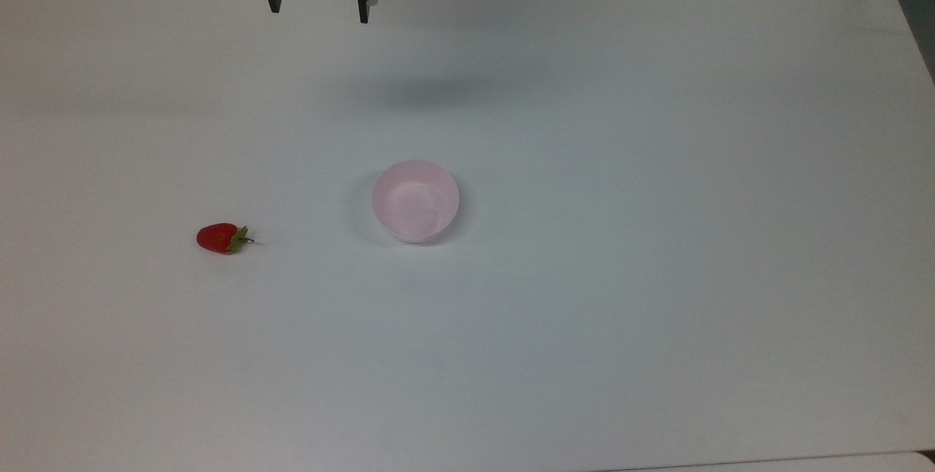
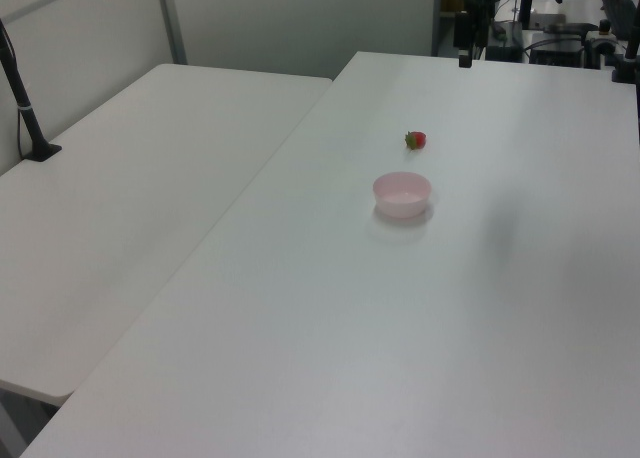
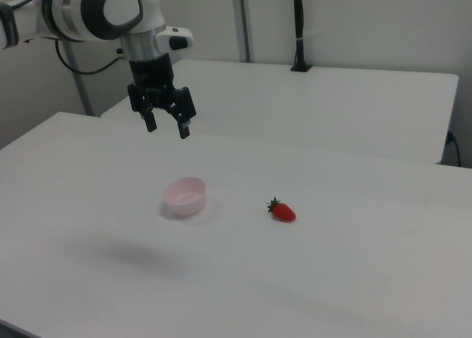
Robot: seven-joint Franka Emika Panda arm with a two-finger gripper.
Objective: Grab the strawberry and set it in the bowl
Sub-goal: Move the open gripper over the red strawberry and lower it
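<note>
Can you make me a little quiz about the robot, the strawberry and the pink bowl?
1. True or false: the strawberry is already inside the bowl.
2. In the top view, which side of the bowl is the strawberry on? A) the top view's left B) the top view's right C) on top of the bowl
3. Fill in the missing word: the gripper hangs in the air above the table, its fingers apart and holding ______.

Key:
1. False. It lies on the table, apart from the bowl.
2. A.
3. Nothing.
</note>
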